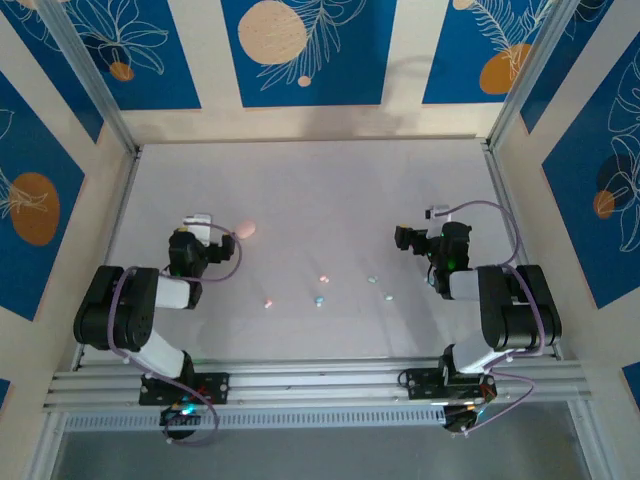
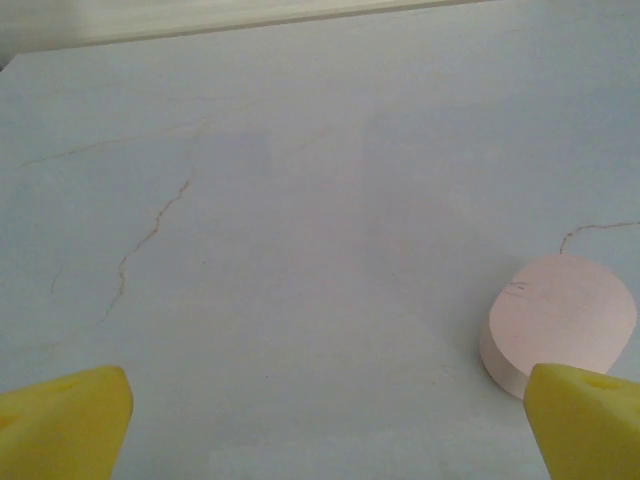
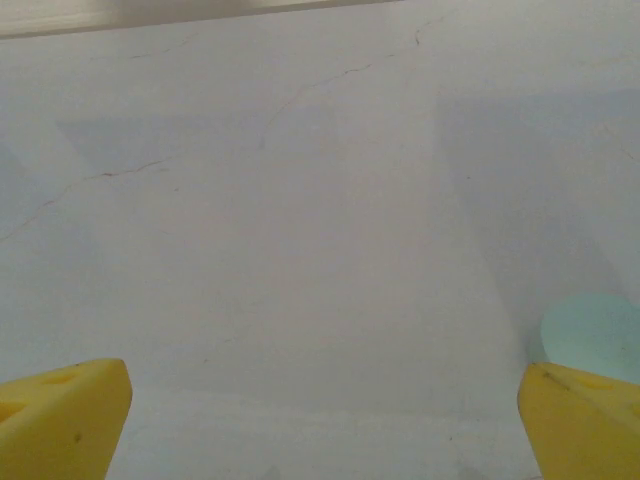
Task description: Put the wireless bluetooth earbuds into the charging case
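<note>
Several tiny earbuds lie on the table between the arms: pink ones (image 1: 268, 300) (image 1: 323, 279), a light blue one (image 1: 320, 300) and mint ones (image 1: 372, 280) (image 1: 388, 295). A round pink charging case (image 1: 247, 229) sits shut just right of my left gripper (image 1: 200, 222). In the left wrist view that case (image 2: 560, 320) lies beyond the right yellow fingertip (image 2: 590, 420), and the left gripper (image 2: 327, 400) is open over bare table. My right gripper (image 1: 432, 218) (image 3: 323, 390) is open too, nothing between its fingers. A pale mint case (image 3: 590, 330) peeks out behind its right fingertip (image 3: 585, 425).
The white tabletop (image 1: 320, 190) is fenced by aluminium rails and blue patterned walls on three sides. Both arm bases are bolted to the rail (image 1: 320, 378) at the near edge. The earbuds lie nearer to the bases than both grippers.
</note>
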